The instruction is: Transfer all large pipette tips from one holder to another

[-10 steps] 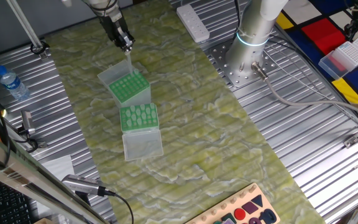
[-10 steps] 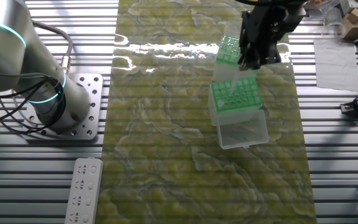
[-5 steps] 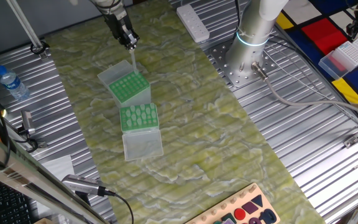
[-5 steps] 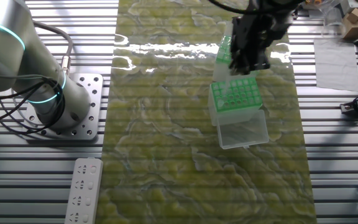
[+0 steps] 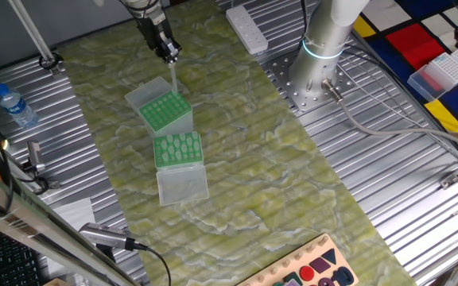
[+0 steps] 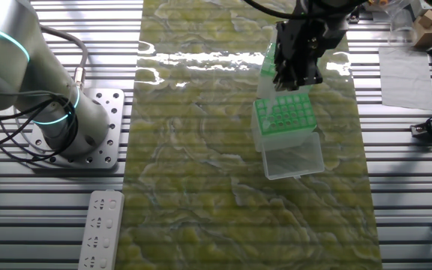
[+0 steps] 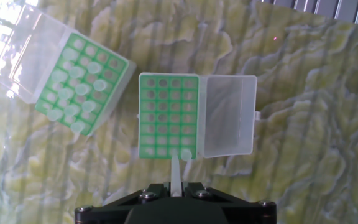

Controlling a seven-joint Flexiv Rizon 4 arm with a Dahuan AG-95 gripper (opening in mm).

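Now, taking the box under my wrist as the landmark: to its left lies the other holder [image 7: 79, 84], a green perforated rack plate in a clear plastic shell, tilted, its hinged lid thrown open at the upper left. About half of its holes carry large pipette tips [image 7: 73, 87], pale mint cones whose round tops shine milky and translucent; I cannot count them exactly, as glare washes out that side. The landmark holder [image 7: 168, 116] is the same make, squared to my view, its grid four holes across and seven down. Nearly every hole shows dark and unfilled; one pale top [image 7: 186, 154] sits at its near corner. Its clear lid [image 7: 227, 116] lies flat to the right. My gripper [image 7: 176, 188] is closed on a single tip [image 7: 176, 174], slim and tapered, pointing at the landmark's near edge. Both boxes rest on a mottled yellow-green mat [image 7: 303, 112].
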